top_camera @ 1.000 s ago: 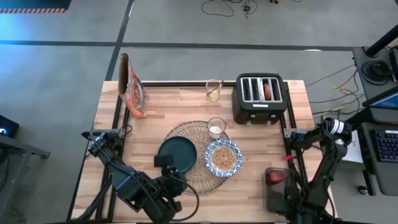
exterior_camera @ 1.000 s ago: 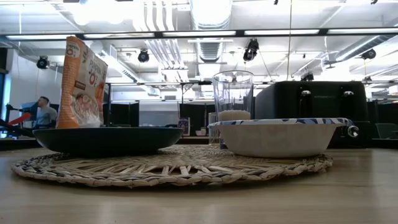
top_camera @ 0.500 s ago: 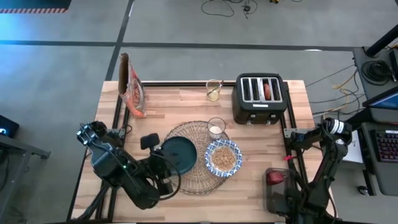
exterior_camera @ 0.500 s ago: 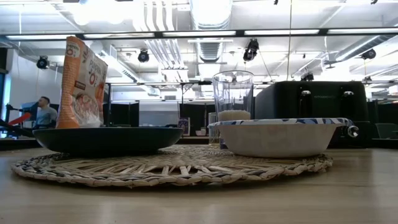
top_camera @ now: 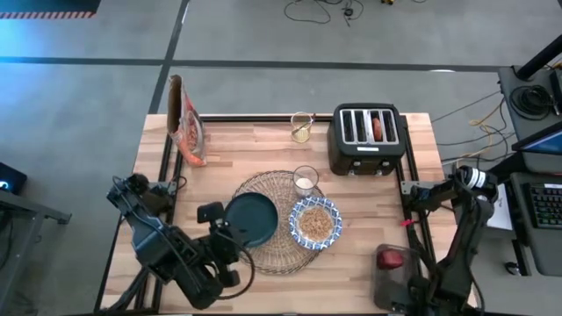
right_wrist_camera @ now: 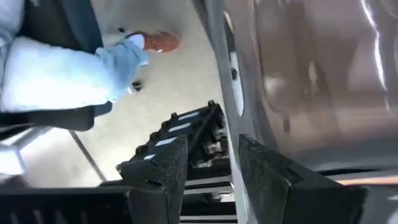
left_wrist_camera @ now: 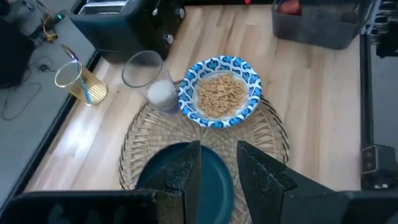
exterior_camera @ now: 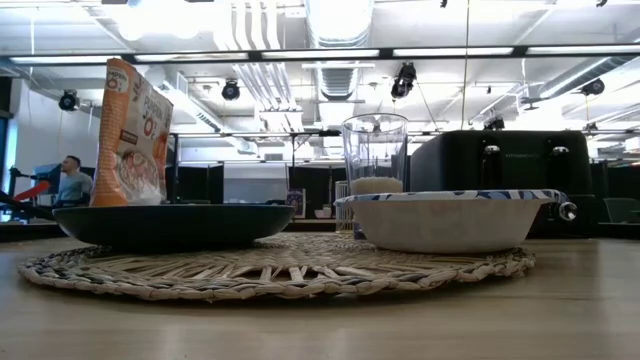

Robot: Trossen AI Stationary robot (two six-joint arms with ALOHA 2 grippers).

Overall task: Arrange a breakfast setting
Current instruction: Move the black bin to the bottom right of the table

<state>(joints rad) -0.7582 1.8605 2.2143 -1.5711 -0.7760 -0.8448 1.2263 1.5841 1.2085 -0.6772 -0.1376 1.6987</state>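
Placemat [top_camera: 274, 221] on the desk [top_camera: 369, 211] carries plate [top_camera: 250, 219], bowl [top_camera: 315, 223], glass [top_camera: 305, 181]. Left gripper [left_wrist_camera: 217, 168], narrowly parted and empty, hovers beside the plate; right gripper [right_wrist_camera: 211, 163], apparently open, hangs off-desk. Spoon unseen; right gripper probably goes to the bin with the red fruit next.

toaster [top_camera: 366, 139] far edge | cereal bag [top_camera: 185, 132] far-left, upright | gold-tinted cup [top_camera: 301, 126] beside toaster

Bright, even overhead light falls on my pale wooden tabletop [top_camera: 369, 202], with soft shadows. Long ceiling strip lights [exterior_camera: 460, 52] glare in the low view. My right wrist view is smeared with blur.
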